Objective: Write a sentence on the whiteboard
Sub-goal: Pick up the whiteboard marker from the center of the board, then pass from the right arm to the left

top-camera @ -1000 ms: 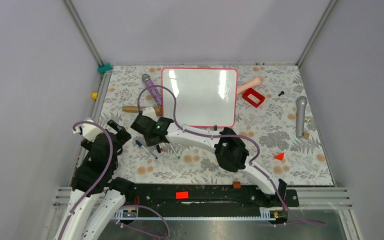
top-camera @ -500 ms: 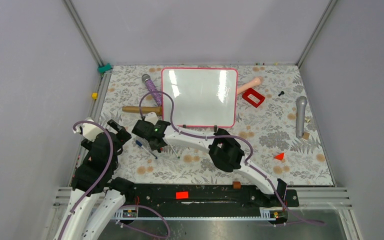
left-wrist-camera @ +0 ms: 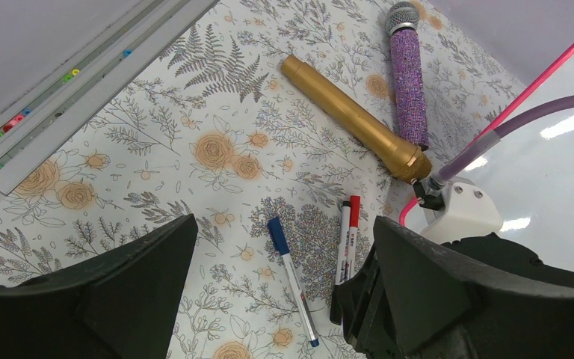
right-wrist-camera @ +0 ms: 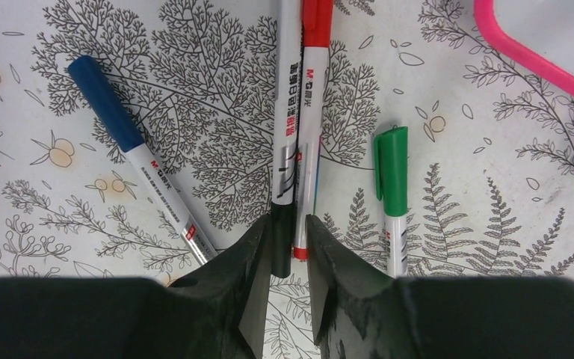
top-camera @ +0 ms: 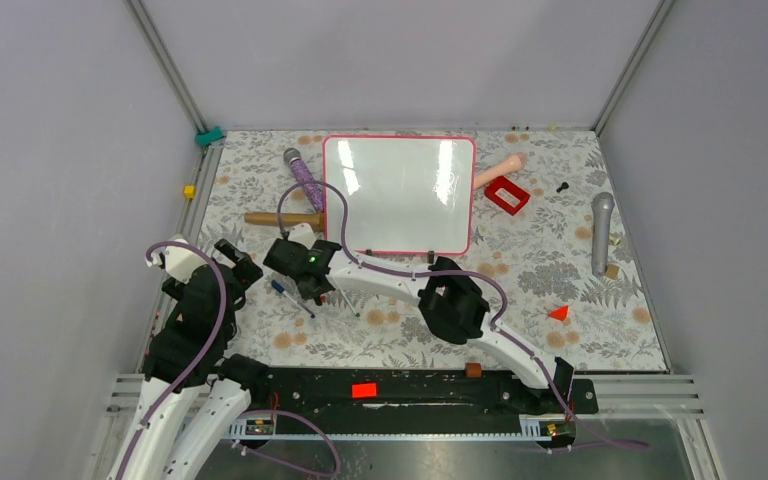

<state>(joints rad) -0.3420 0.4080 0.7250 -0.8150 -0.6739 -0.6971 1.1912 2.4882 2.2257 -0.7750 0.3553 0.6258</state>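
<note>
The whiteboard (top-camera: 398,195) lies flat at the back, white with a pink frame, and no writing shows on it. Its corner shows in the right wrist view (right-wrist-camera: 531,56) and its edge in the left wrist view (left-wrist-camera: 560,172). Several markers lie in front of the board's near left corner: black (right-wrist-camera: 285,112), red (right-wrist-camera: 314,90), green (right-wrist-camera: 393,187) and blue (right-wrist-camera: 131,142). My right gripper (right-wrist-camera: 290,224) (top-camera: 312,292) is low over them, its jaws closed in on the near ends of the black and red markers, which still lie on the table. My left gripper (left-wrist-camera: 284,299) (top-camera: 238,262) is wide open and empty, left of the blue marker (left-wrist-camera: 291,277).
A gold microphone (top-camera: 282,219) and a purple microphone (top-camera: 305,178) lie left of the board. A red frame block (top-camera: 506,195), a pink cylinder (top-camera: 500,170), a grey microphone (top-camera: 601,232) and a red wedge (top-camera: 559,313) lie to the right. The side rail (left-wrist-camera: 82,97) runs along the left.
My right arm shifted a little left and toward the near edge, bringing its gripper down at the markers; over the last half second it barely moved. The left arm has not moved.
</note>
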